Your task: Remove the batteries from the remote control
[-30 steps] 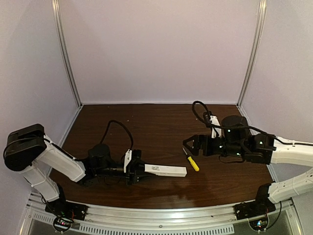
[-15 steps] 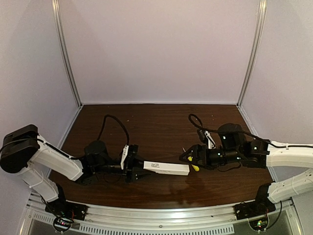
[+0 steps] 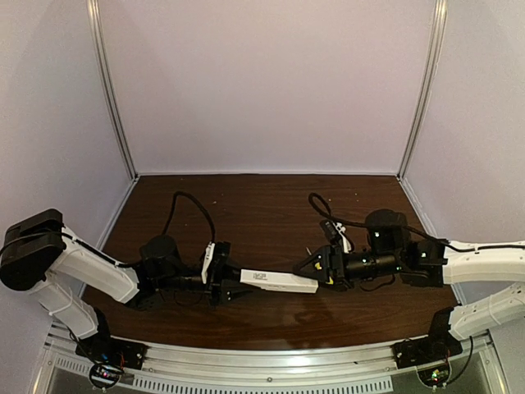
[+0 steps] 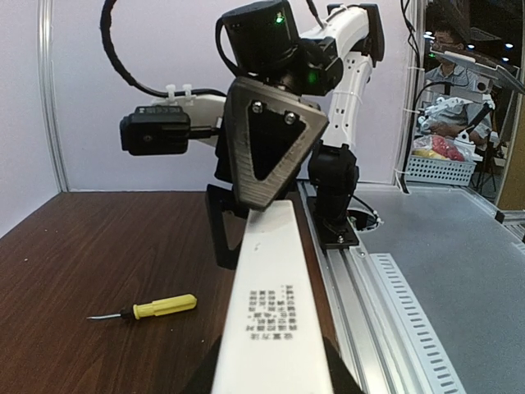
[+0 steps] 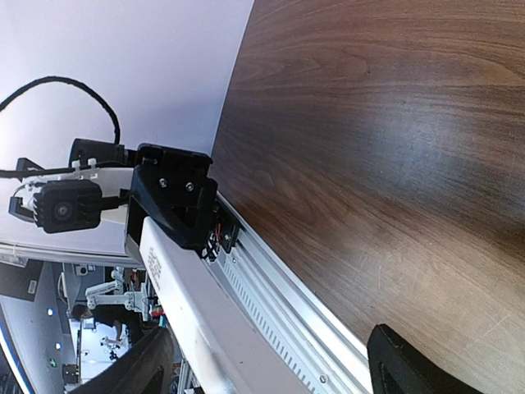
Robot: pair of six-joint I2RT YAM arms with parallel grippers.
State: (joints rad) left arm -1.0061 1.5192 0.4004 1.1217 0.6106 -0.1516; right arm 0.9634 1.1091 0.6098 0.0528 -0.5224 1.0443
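Unreadable small print [image 4: 274, 313] on remote control [image 4: 269, 238]

remote control [image 3: 279, 281]: one; I count a single white bar.
screwdriver [image 4: 152, 308]: one, yellow-handled, lying on the counter.
arms: two, by my count: the left arm [image 3: 90, 267] and the right arm [image 3: 480, 263].
grippers: two, one per arm: the left gripper [image 3: 224, 283] and the right gripper [image 3: 316, 271].
fingers [image 5: 410, 365]: two on each gripper, so I tally four.
wrist cameras [image 5: 59, 205]: two, one on each arm.
counter [image 3: 262, 205]: one, dark wood.
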